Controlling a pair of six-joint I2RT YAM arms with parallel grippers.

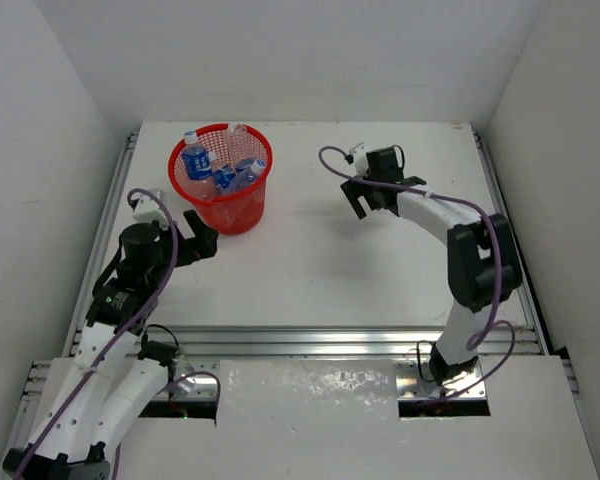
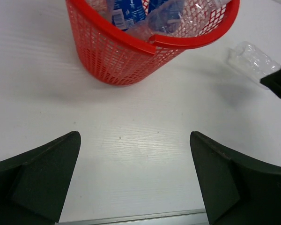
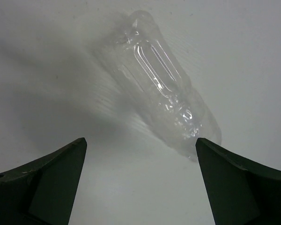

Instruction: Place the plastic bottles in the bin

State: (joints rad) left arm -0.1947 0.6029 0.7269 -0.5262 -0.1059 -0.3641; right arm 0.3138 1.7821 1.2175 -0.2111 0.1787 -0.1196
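I have the right gripper (image 3: 140,143) spread wide and empty, one unlabelled clear bottle (image 3: 159,89) lying flat on the white table (image 1: 320,280) just ahead of its fingertips, other bottles (image 1: 195,160) in the red bin (image 1: 225,212) near the left gripper (image 2: 136,140), also spread, white walls (image 1: 280,50) around.

We see a robot lab cell: plain white panel walls (image 1: 310,50) beyond the right pincer (image 1: 363,207), silver aluminium frame rail (image 1: 310,340) behind it.
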